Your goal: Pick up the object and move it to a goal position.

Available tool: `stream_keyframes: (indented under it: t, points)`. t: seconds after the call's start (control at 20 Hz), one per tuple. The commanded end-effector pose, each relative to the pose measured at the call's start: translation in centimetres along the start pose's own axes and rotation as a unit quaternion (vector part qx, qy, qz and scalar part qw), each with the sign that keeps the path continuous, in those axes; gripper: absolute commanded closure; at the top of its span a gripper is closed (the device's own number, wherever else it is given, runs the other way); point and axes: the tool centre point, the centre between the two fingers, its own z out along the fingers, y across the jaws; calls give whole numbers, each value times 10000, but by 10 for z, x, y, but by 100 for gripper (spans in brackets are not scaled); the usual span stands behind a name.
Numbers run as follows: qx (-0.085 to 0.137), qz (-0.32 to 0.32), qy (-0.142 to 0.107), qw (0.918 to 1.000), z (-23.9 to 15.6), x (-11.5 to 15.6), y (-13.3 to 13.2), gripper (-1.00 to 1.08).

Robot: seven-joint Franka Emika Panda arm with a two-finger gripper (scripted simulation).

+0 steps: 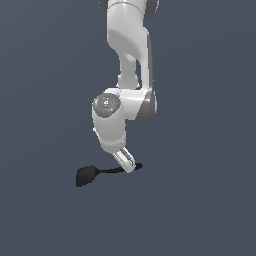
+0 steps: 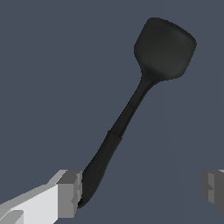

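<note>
One claw (image 2: pixel 141 192) finger touches spatula (image 2: pixel 131 109) handle end; jaws wide, fingers cut off behind the tips.

Bare simulator scene: flat featureless slate-grey ground (image 1: pixel 45 210), no furnishings.

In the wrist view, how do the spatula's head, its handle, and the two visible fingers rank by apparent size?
1. Handle, longest.
2. Head, broadest.
3. The two fingers; both are cropped by the frame and nearest the camera, so their rank is unsure.
</note>
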Motion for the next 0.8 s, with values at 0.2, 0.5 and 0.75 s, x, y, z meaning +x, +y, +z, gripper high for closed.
stream_keyframes:
  t: [0.2,0.5,0.75]
  points:
    - [-17,1042,15,9946,20,19,4,-92]
    - [-30,1728,37,9849,33,32,7,-92]
    - [-36,2069,52,9783,40,38,9,-92]
